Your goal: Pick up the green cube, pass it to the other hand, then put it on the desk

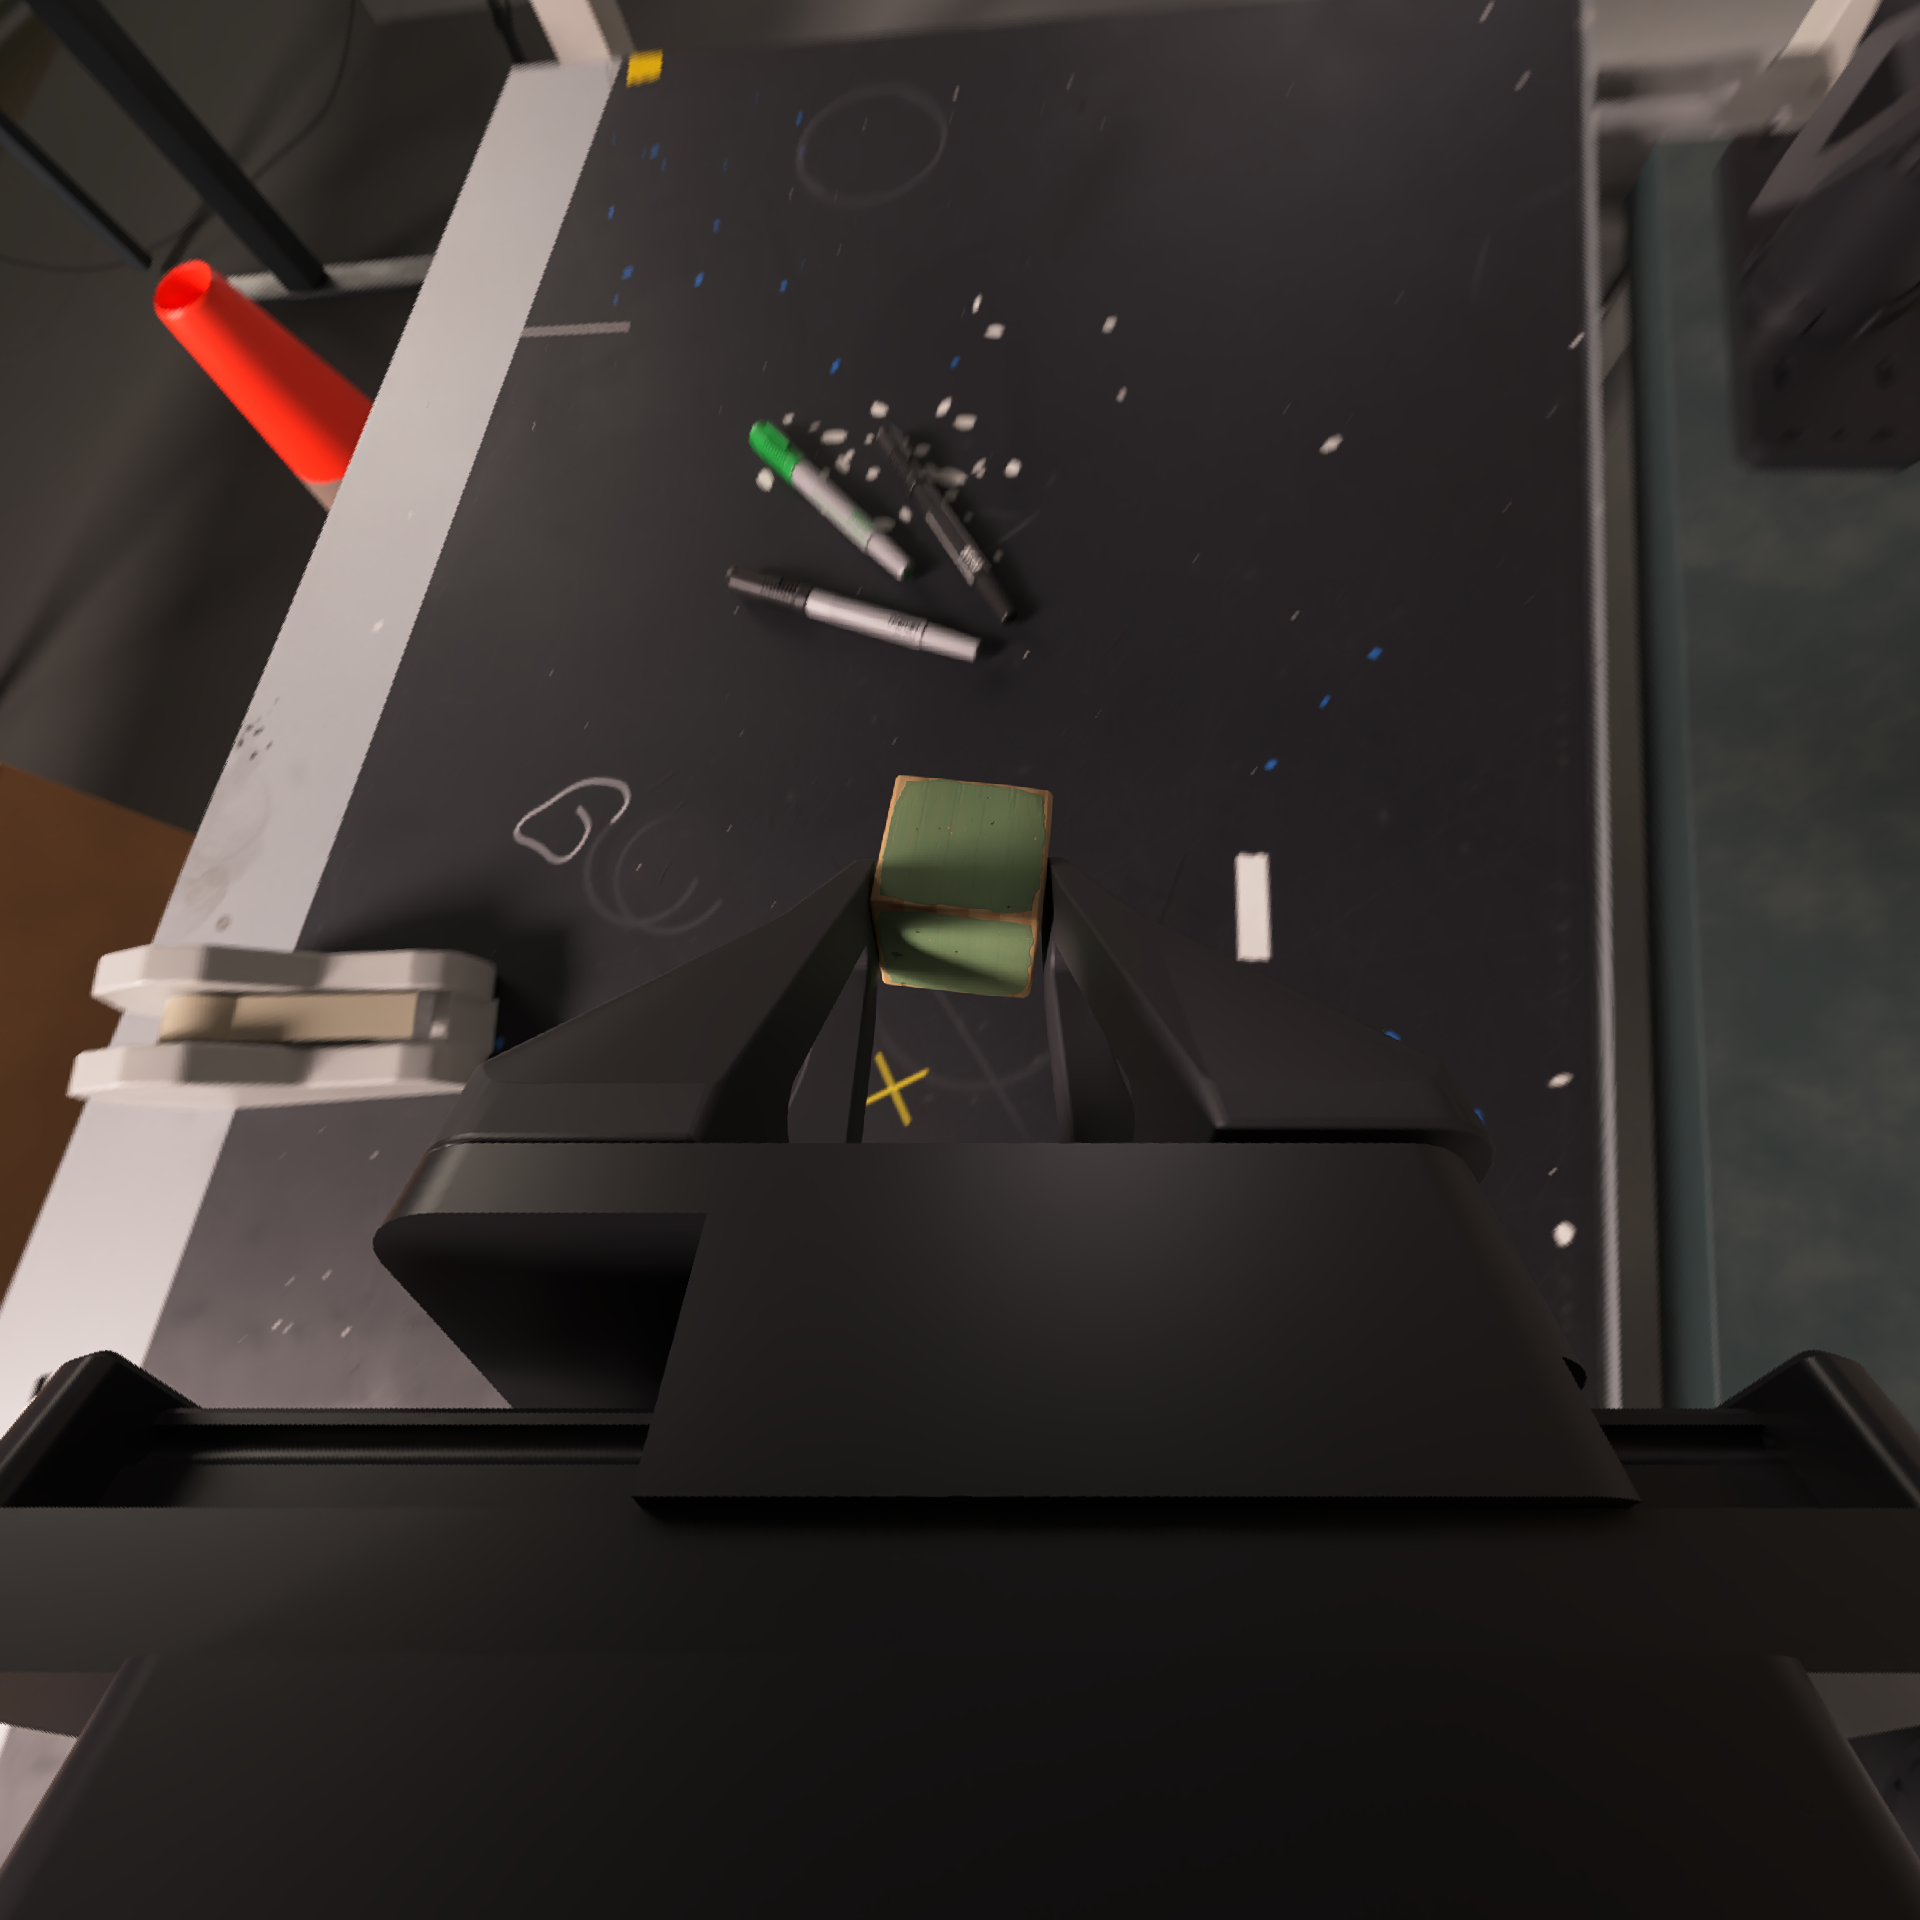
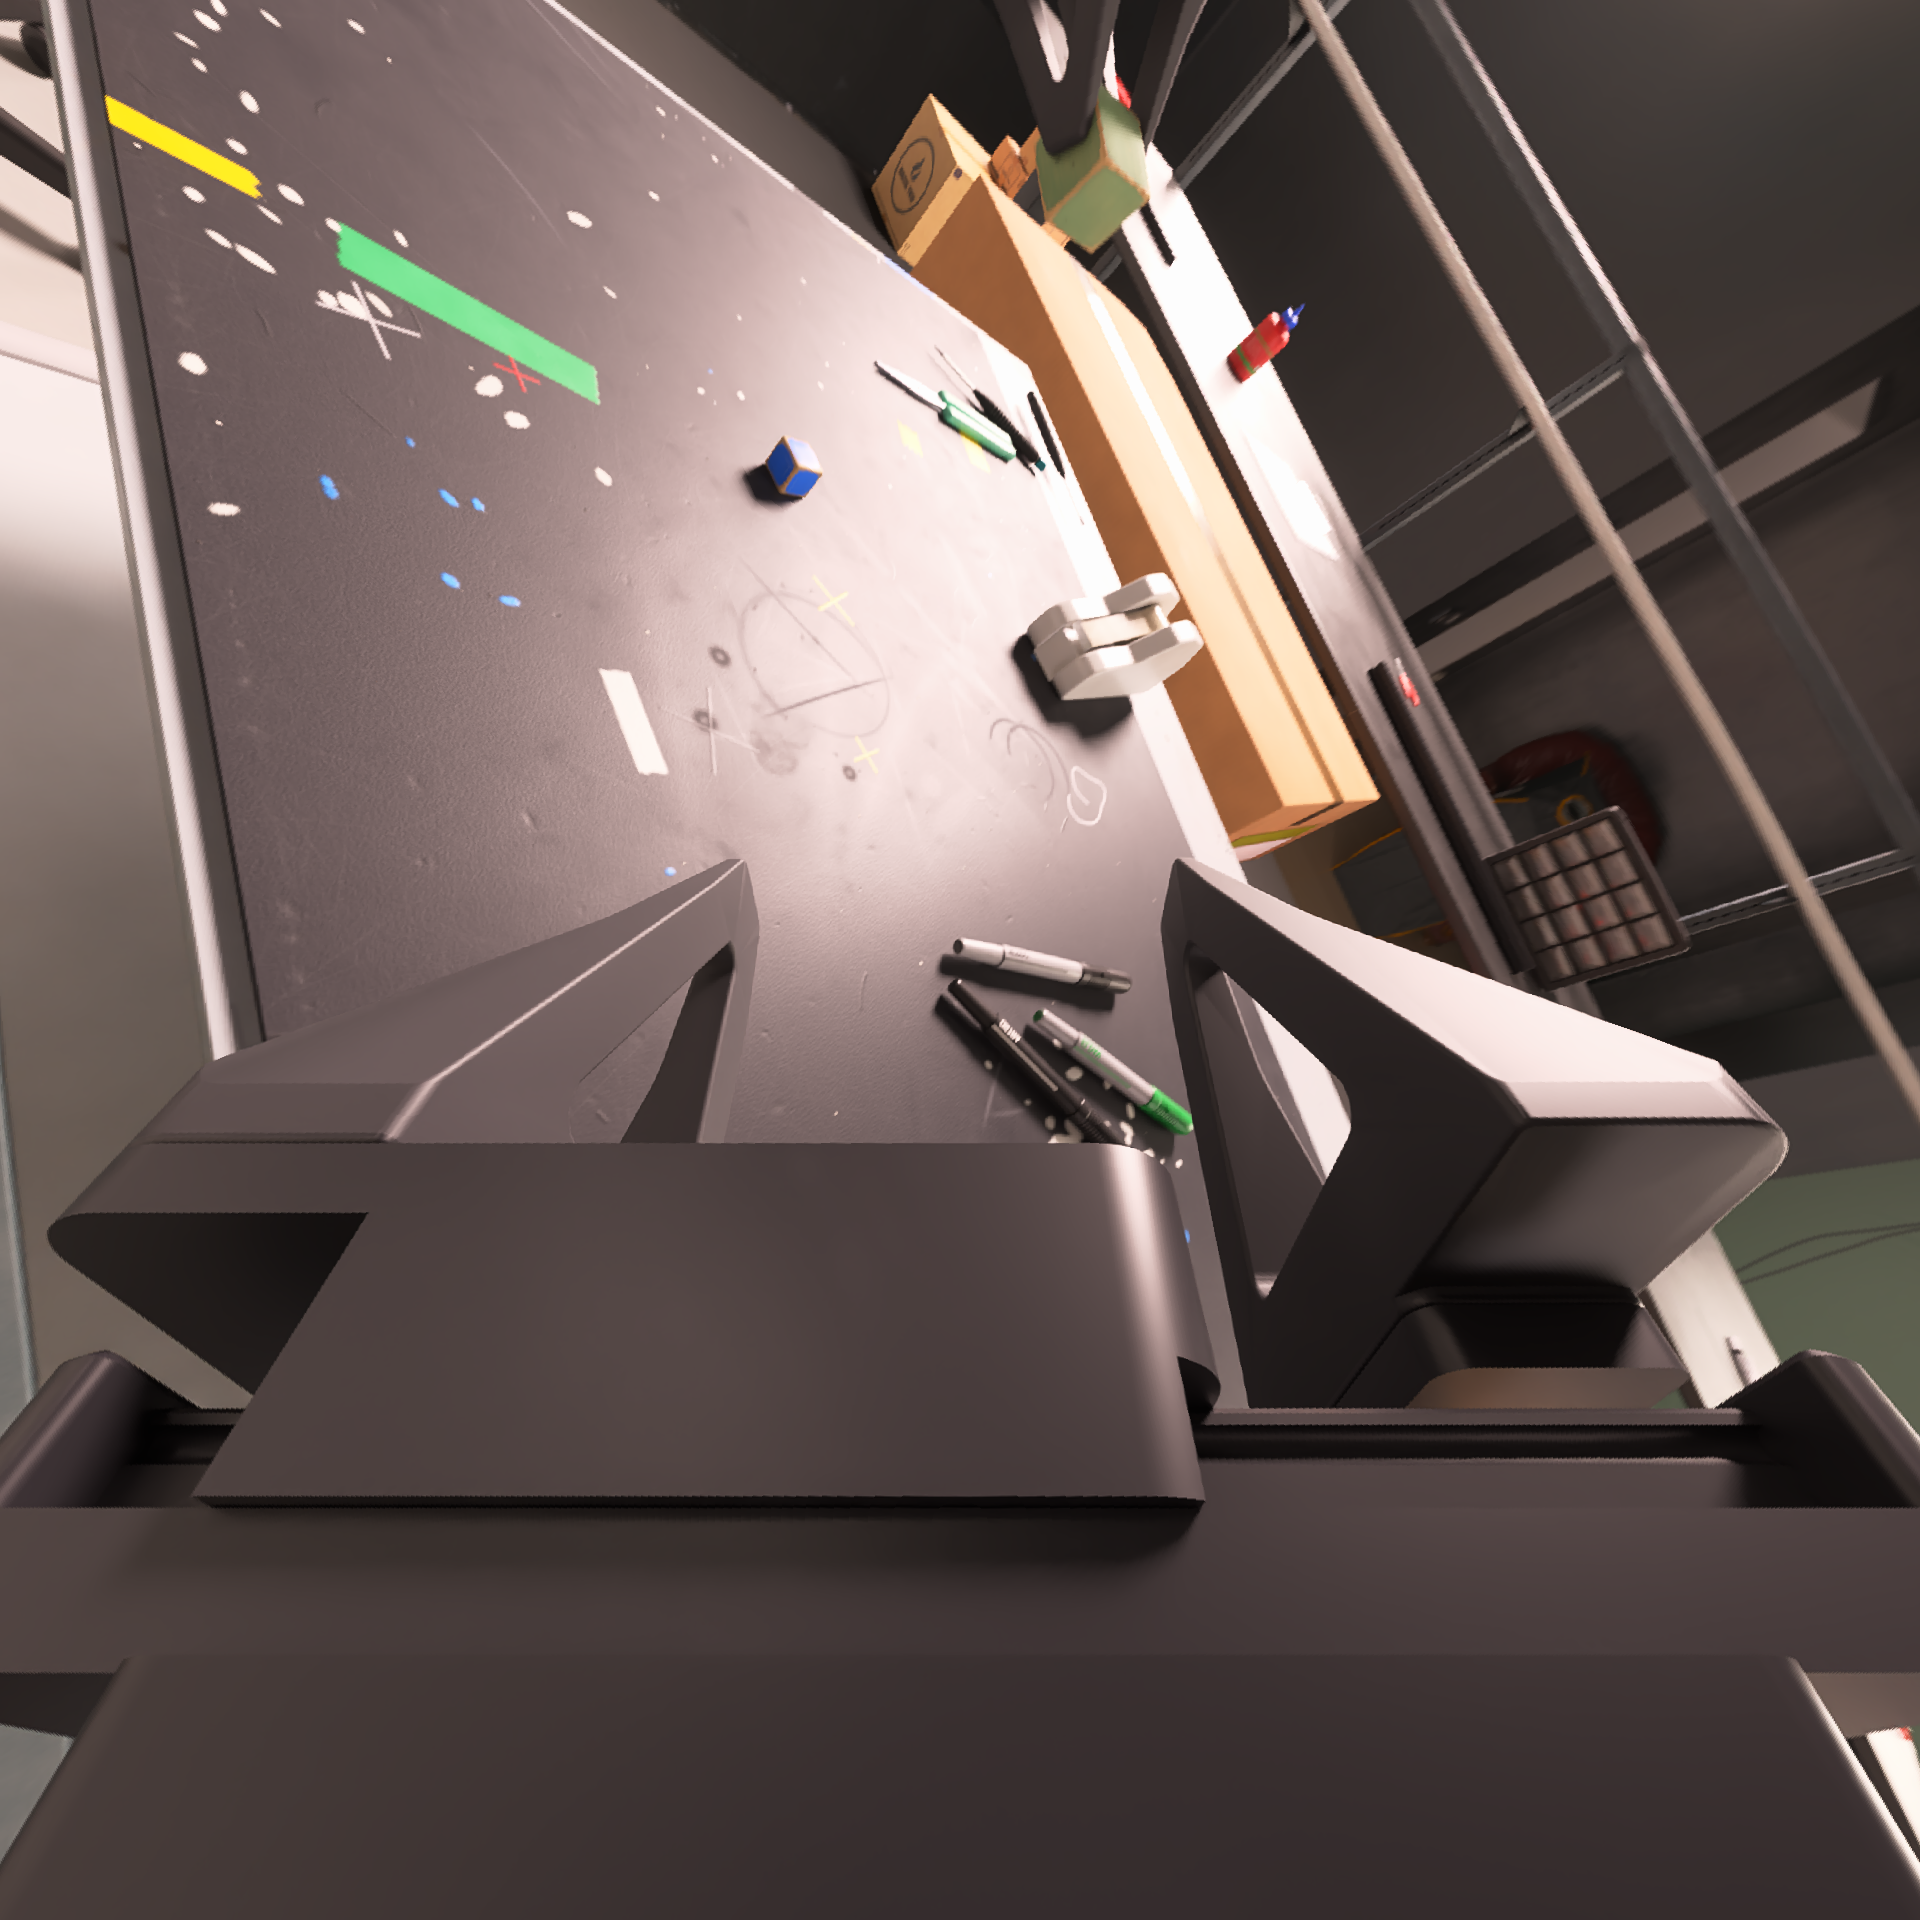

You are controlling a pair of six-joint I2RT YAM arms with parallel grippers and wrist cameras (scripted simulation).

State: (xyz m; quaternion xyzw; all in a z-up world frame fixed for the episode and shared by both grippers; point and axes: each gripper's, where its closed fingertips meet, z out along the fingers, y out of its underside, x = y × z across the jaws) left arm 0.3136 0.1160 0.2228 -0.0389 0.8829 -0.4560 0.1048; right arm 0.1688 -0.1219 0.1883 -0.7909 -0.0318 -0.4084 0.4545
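The green cube with worn tan edges sits between my left gripper's two black fingers, held above the dark desk. The left gripper is shut on it. In the right wrist view the same cube shows at the top, held in the air by the other arm's fingers. My right gripper is open and empty, its fingers spread wide over the desk, well apart from the cube.
Three markers lie mid-desk, also in the right wrist view. A white clamp-like block sits at the desk's left edge. A blue cube, more pens, green tape, a cardboard box and a red cone are around.
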